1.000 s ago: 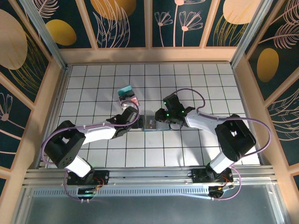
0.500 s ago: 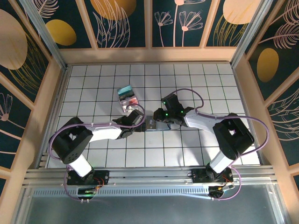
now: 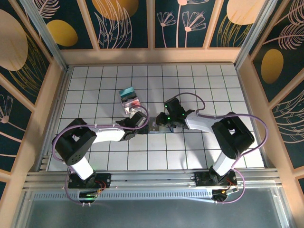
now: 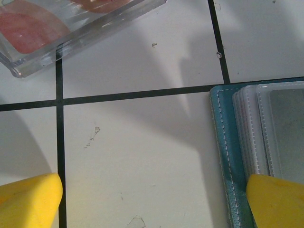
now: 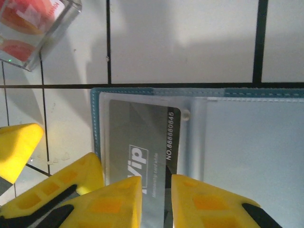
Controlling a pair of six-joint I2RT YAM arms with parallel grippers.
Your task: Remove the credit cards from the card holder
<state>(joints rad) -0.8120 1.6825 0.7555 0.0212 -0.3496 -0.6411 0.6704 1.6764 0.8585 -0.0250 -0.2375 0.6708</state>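
White tiles with black lines cover the table [image 3: 95, 80] under my arms. From above, the card holder [image 3: 153, 127] lies flat near the middle. My left gripper [image 3: 145, 126] is at its left end and my right gripper [image 3: 160, 125] is at its right. A clear box [image 3: 129, 99] sits just behind my left gripper, apart from the holder. It holds a teal card [image 3: 126, 91] and a red-pink card [image 3: 135, 102].

On my left wrist camera, my yellow fingertips [image 4: 28, 202] stand wide apart, released, with bare tile between them. The right-hand one is over the holder's stitched teal edge [image 4: 223, 142], and I cannot tell if it touches. Clear pockets are stacked along that edge. A corner of the box [image 4: 80, 28] shows at top left, with red-pink inside.

On my right wrist camera, the holder lies open, pale side up inside a teal rim. A dark card [image 5: 137, 137] printed "Vip" with a number sits in the left half's clear pocket. My right fingers [image 5: 114, 199] are part open over its near end, leaving a clear gap between them. They do not pinch the card yet, and I cannot tell if they pinch the pocket film.
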